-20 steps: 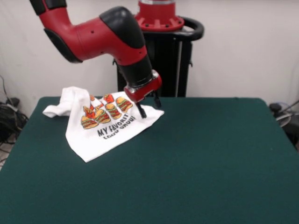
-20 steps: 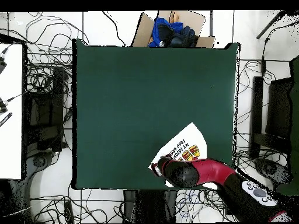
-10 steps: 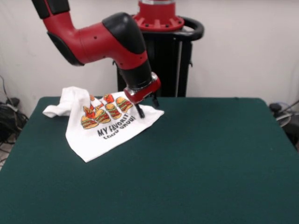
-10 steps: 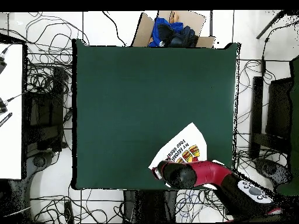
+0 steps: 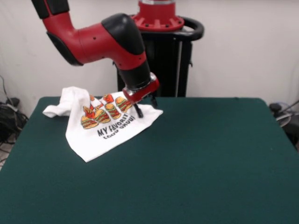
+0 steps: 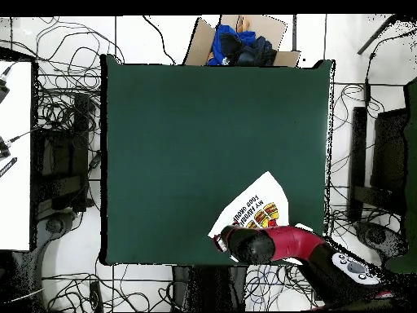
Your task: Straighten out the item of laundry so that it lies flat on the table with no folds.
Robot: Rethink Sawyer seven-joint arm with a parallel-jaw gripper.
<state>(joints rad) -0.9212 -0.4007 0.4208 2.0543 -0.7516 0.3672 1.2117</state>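
Observation:
The item of laundry (image 5: 105,126) is a white T-shirt printed with burgers and black text. It lies crumpled at the far left of the green table (image 5: 196,163), with one sleeve bunched at its left end. In the overhead view the item of laundry (image 6: 259,204) lies near the table's (image 6: 204,122) bottom right edge. My gripper (image 5: 145,106) hangs low over the shirt's far right edge, open, with one dark fingertip (image 5: 138,112) down at the cloth. From above, the arm's red and black wrist covers most of the gripper (image 6: 220,239).
A cardboard box (image 6: 277,28) holding blue cloth (image 6: 238,45) stands past the table's top edge in the overhead view. Cables cover the floor on all sides. The black pedestal (image 5: 168,51) rises just behind the shirt.
The gripper has shifted slightly left and a little lower along the shirt's far edge. The shirt's right corner has drawn in a touch; the rest of it lies as before.

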